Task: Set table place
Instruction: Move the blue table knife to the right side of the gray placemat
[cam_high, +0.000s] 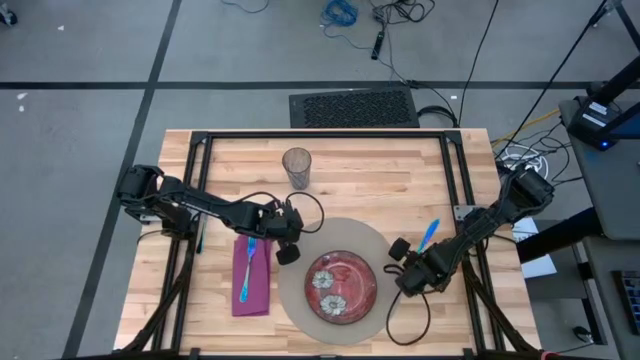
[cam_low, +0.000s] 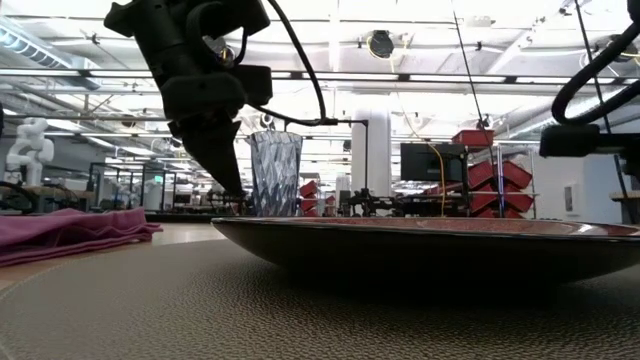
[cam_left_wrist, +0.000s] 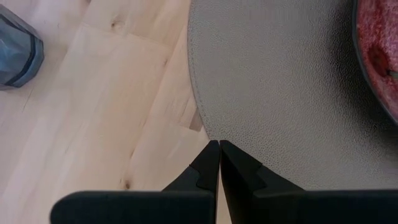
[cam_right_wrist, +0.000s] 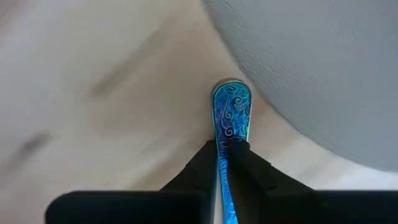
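From above, you look straight down on the whole table. The low camera sits at mat height, very near the plate, facing the room. Each wrist camera looks close down past its fingers; both share the mat's edge with the high view.

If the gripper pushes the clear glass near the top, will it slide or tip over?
The glass looks tall and narrow and stands upright on the bare wooden table, so a high push would probably tip it. Pushed near its base, it may slide, since the wood looks smooth. It seems fragile.
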